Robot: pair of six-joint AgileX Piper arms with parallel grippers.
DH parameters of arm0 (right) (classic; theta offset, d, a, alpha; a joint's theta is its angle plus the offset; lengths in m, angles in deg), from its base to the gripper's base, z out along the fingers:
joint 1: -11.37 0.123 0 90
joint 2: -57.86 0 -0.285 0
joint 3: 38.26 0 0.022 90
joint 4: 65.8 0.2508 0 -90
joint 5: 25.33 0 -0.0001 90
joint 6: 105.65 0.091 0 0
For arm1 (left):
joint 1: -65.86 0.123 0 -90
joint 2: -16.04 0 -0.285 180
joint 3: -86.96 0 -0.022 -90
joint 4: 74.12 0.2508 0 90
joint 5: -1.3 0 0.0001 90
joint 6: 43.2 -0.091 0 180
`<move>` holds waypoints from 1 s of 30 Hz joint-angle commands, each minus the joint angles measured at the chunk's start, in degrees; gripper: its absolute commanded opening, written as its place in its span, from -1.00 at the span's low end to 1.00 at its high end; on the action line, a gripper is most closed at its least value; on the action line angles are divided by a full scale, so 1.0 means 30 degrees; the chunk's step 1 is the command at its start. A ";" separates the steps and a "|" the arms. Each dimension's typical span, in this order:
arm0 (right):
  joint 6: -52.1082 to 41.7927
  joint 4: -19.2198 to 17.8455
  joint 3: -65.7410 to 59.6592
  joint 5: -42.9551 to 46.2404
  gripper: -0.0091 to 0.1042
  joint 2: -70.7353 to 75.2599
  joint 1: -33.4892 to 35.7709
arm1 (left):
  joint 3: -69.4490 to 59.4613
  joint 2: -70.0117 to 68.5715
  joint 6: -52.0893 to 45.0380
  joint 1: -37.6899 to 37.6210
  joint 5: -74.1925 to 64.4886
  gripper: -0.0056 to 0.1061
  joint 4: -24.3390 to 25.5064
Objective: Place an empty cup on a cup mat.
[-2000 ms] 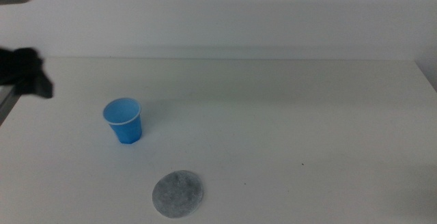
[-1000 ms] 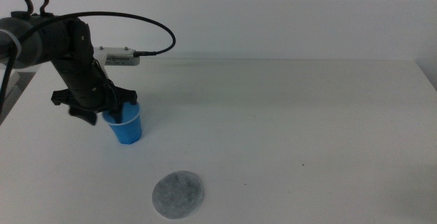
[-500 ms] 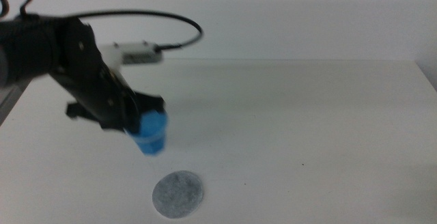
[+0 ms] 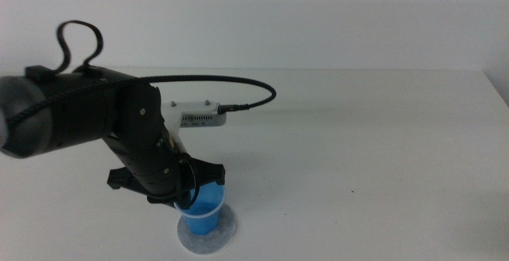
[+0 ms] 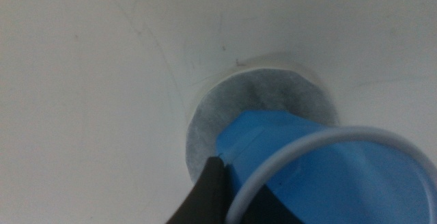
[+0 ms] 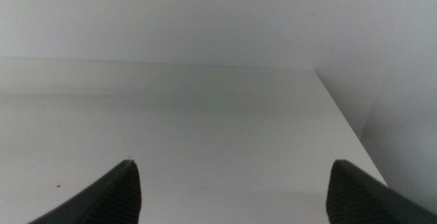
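The blue cup [image 4: 202, 212] stands on or just above the speckled grey cup mat [image 4: 216, 239] at the table's front, left of centre. My left gripper [image 4: 188, 197] is shut on the cup's rim, with the arm reaching in from the left. In the left wrist view the cup [image 5: 321, 176] fills the near side, its pale rim showing, and the mat [image 5: 239, 111] lies under its base. My right gripper [image 6: 232, 183] is open, away from the cup, and out of the middle view.
The white table [image 4: 358, 134] stretches to the right and back. A cable [image 4: 238, 86] loops from the left arm's wrist camera above the table. The table's right edge [image 6: 341, 121] shows in the right wrist view.
My left gripper came in from the left, closed on the cup's rim, lifted it and carried it forward and right onto the mat.
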 commanded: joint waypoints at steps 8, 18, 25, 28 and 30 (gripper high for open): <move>-0.0077 -0.0130 -0.0062 0.0127 0.80 0.0092 0.0040 | -0.0075 0.0970 -0.0841 -0.0130 0.0575 -0.86 -0.1093; -0.0077 -0.0130 -0.0062 0.0127 0.80 0.0092 0.0040 | 0.0859 -0.0660 -0.2846 0.0153 -0.2882 0.63 -0.0124; -0.0077 -0.0130 -0.0062 0.0127 0.80 0.0092 0.0040 | 0.1085 -0.6133 -0.3861 0.1580 -0.7010 0.78 0.0712; -0.0077 -0.0130 -0.0062 0.0127 0.80 0.0092 0.0040 | 0.0980 -0.9376 -0.4145 0.1928 -0.7828 0.78 0.1874; -0.0077 -0.0130 -0.0062 0.0127 0.80 0.0092 0.0040 | 0.0580 -1.1483 -0.4648 0.1928 -0.7828 0.78 0.3102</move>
